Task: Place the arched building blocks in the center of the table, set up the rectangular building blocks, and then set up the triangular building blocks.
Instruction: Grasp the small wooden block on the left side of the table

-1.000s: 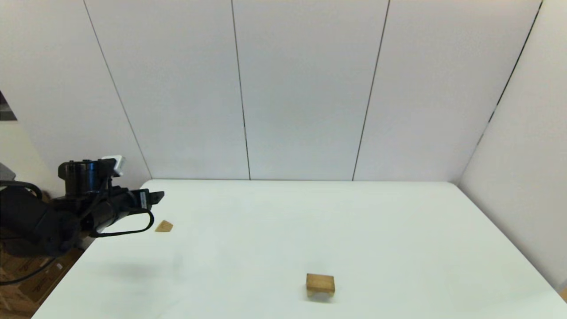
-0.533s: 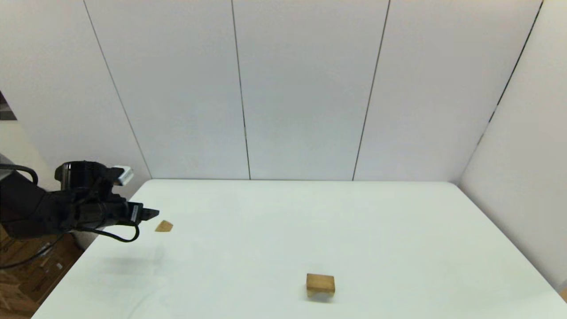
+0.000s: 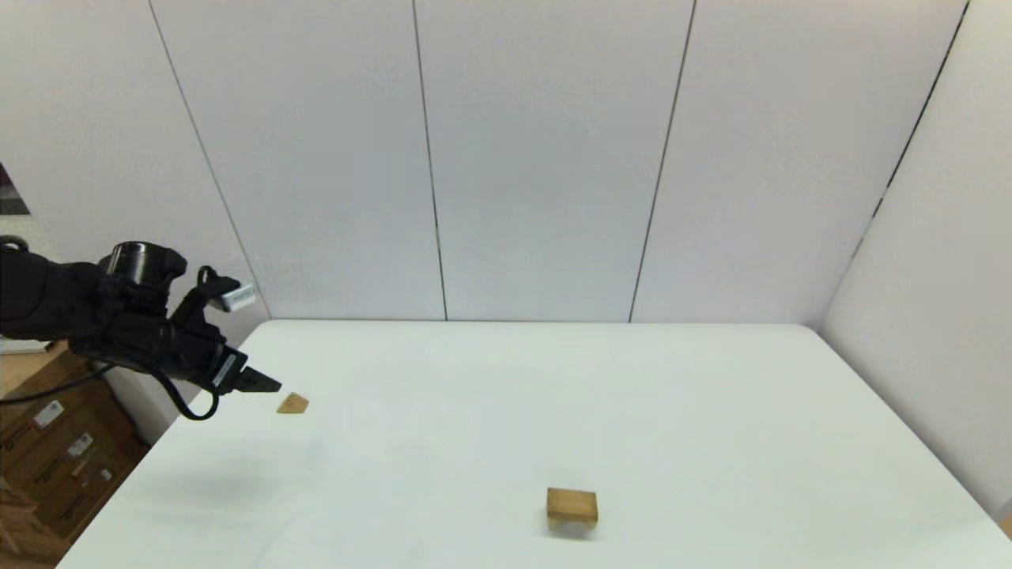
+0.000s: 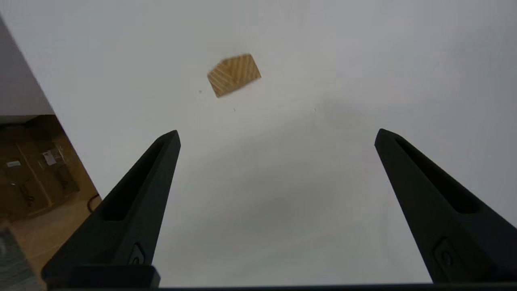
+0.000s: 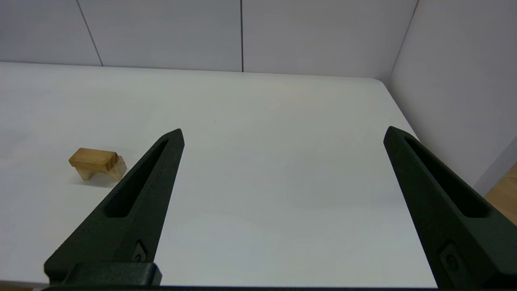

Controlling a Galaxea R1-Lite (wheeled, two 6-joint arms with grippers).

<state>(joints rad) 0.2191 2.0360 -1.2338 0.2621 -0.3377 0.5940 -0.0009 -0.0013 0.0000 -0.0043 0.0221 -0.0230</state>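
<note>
no legible text, brand, number or sign anywhere, pale labels on the brown cardboard boxes (image 3: 55, 450) at 8 o'clock beside the table too small to read

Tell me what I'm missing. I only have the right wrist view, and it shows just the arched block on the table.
Observer: A small tan block lies near the far left edge of the table, well apart from the arched block.
Operator: Noted. My right gripper is open and holding nothing. Report the left arm.
Observer: The left gripper hovers beside that small block, angled down toward it and not touching it.
Operator: Give me its fingers.
Observer: They are spread wide in the left wrist view with nothing between them. The small block lies beyond the tips.
</note>
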